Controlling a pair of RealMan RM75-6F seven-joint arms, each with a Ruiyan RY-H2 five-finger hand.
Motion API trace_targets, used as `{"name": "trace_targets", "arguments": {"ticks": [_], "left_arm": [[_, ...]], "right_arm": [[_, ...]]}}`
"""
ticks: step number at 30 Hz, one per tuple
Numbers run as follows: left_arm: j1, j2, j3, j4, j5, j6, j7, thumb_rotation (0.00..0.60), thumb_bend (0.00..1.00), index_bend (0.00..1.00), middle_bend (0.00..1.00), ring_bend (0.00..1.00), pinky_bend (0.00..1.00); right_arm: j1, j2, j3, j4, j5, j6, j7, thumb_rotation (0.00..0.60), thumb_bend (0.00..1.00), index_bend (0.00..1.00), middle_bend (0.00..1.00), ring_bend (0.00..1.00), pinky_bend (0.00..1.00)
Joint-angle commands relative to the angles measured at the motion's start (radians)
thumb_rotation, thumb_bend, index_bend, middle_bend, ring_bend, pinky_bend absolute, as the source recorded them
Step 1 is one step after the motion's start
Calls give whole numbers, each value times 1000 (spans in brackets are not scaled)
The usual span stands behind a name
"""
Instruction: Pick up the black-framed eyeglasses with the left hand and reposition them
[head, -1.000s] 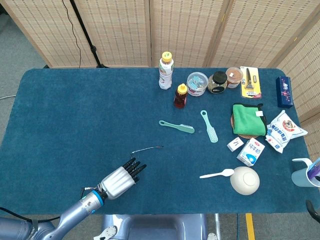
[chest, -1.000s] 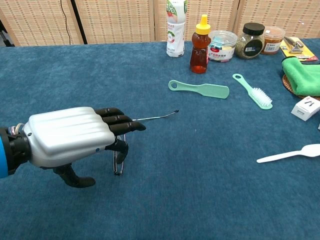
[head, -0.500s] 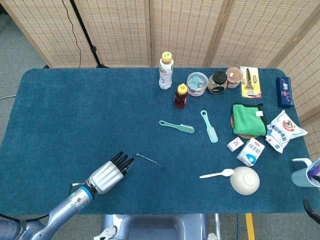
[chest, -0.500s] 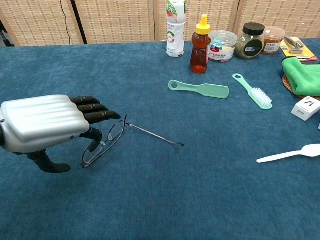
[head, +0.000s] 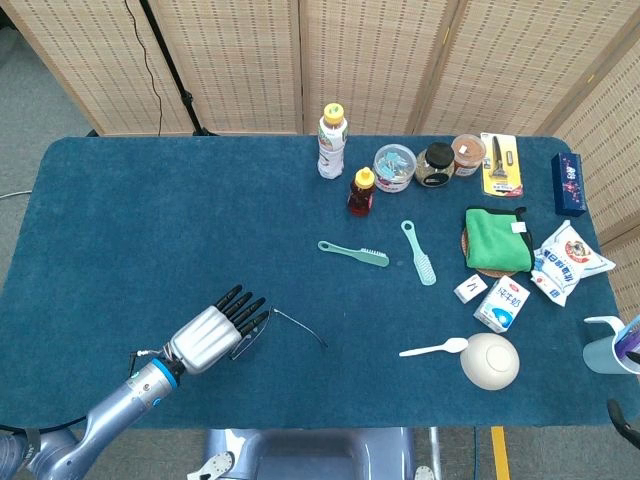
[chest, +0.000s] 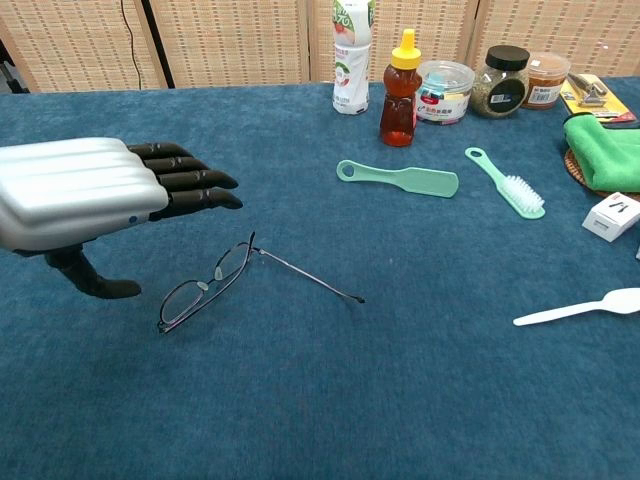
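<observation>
The black-framed eyeglasses (chest: 215, 281) lie flat on the blue tablecloth, one temple arm stretched out to the right. In the head view the eyeglasses (head: 285, 325) sit near the table's front left. My left hand (chest: 85, 195) hovers above and to the left of them, fingers straight and apart, holding nothing. The head view shows that left hand (head: 212, 333) partly covering the frame. My right hand's fingertips show at the head view's right edge.
Further right lie two mint brushes (chest: 400, 178) (chest: 507, 182) and a white spoon (chest: 578, 307). Bottles (chest: 350, 50), a honey bottle (chest: 400, 88) and jars (chest: 443, 90) stand at the back. A green cloth (head: 496, 238), cartons (head: 502, 303) and a bowl (head: 490, 360) fill the right side.
The left hand let go of the eyeglasses, rose and drew back to the left. The glasses, upright in its grip a second ago, now lie flat on the cloth.
</observation>
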Motion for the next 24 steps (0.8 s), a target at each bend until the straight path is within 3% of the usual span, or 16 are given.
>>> {"name": "trace_targets", "arguments": {"ticks": [1,8,24], "left_arm": [[-28,-24,-30,49,-51,-54,6,547,231,0,0,0,0],[-83,-44,-58,124,-153,-166,7,547,231,0,0,0,0],[-150,-176,-86,217,-249,-194,83,547,231,0,0,0,0]], "right_arm": [[-2,0,0,1,-1,2,1,600,312,233,74,92,217],[-11,3,0,4,8,11,8,600,312,233,74,92,218],[-14,2,1,7,16,6,11,600,312,233,74,92,218]]}}
